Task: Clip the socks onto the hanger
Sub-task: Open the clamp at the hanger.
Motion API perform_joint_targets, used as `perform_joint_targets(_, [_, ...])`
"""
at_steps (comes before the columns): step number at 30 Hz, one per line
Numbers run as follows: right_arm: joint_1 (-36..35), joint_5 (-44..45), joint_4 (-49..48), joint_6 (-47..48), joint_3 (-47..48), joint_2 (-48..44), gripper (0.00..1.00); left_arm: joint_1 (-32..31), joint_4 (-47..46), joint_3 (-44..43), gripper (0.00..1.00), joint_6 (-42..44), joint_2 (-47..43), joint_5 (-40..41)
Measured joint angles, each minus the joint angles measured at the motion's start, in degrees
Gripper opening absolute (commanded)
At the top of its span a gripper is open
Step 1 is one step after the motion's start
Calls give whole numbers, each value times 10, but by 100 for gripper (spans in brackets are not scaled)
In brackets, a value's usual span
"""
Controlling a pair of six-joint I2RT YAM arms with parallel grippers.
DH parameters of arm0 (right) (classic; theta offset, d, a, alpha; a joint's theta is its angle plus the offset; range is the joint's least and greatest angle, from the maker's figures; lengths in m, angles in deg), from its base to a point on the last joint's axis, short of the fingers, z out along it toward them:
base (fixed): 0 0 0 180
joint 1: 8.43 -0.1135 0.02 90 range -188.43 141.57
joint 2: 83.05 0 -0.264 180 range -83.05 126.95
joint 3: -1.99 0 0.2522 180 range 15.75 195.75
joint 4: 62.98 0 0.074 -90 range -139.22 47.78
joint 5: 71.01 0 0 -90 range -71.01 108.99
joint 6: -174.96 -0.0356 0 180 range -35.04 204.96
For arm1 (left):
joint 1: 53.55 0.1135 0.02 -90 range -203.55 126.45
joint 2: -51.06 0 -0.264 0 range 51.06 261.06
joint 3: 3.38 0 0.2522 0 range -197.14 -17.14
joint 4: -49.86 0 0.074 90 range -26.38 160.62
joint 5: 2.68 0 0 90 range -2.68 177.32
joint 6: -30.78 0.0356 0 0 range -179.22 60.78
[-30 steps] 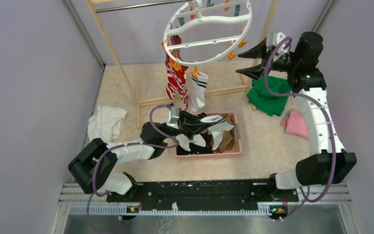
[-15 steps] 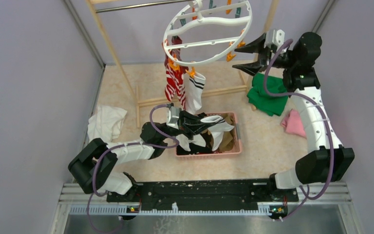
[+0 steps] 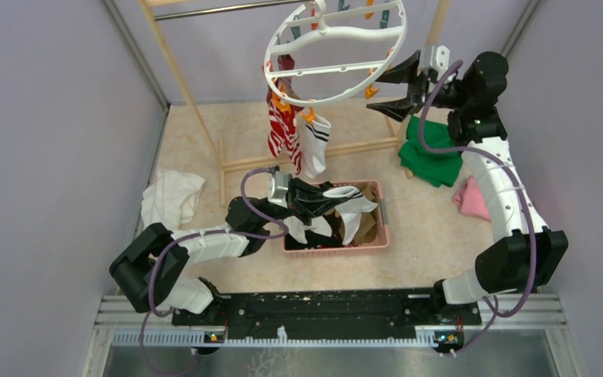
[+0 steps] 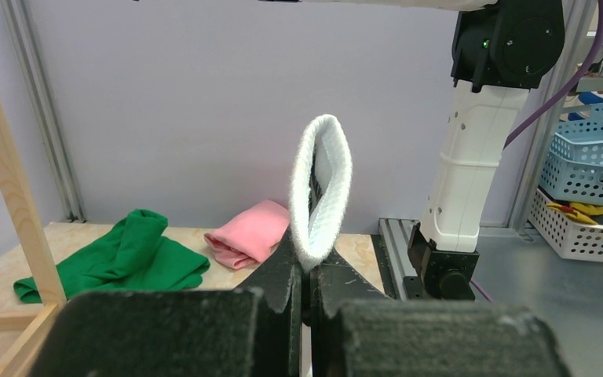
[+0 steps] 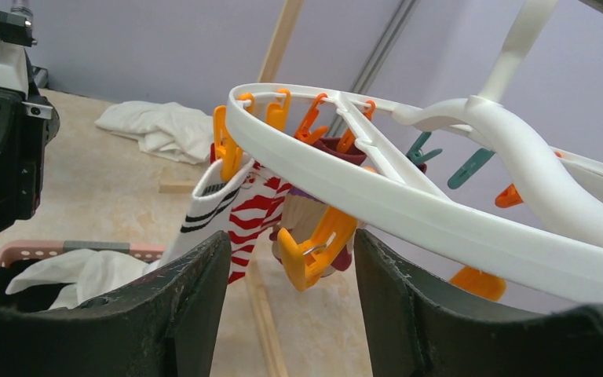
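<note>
The hanger (image 3: 334, 51) hangs high at the back, white ring tilted, orange and teal pegs round its rim. Under its left edge two socks are clipped on: a red-and-white striped sock (image 3: 283, 132) and, just beside it, a white sock with black bands (image 3: 316, 145). Something maroon sits behind them, too hidden to name.

Over at the hanger's right edge is the right gripper (image 3: 389, 92), fingers standing well apart right at the rim. An orange peg (image 5: 312, 245) shows in the gap between them, though whether they touch it I cannot tell.

Below the hanger, toward the arm bases, the left gripper (image 4: 305, 267) has its fingers pinched tight on a white fuzzy sock (image 4: 322, 188), cuff sticking straight up. It's over a pink basket (image 3: 379, 234) with more socks inside.

Down to the hanger's right lies a green cloth (image 3: 432, 153), with a pink cloth (image 3: 477, 198) beyond. Down to its left is a white cloth (image 3: 171, 196), and the wooden rack frame (image 3: 180, 78) stands behind.
</note>
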Motion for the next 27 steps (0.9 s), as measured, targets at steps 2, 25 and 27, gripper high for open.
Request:
perform_joint_targets(2, [-6,1,-1,-2,0,4,60,0,0,0,0,-2,0,0])
perform_joint_targets(25, [-25,0,-89,-94,1,28,62,-5,0,0,0,-7,-3,0])
perform_joint_targets(27, [-25,0,-97,-103,1,28,62,-6,0,0,0,-7,-5,0])
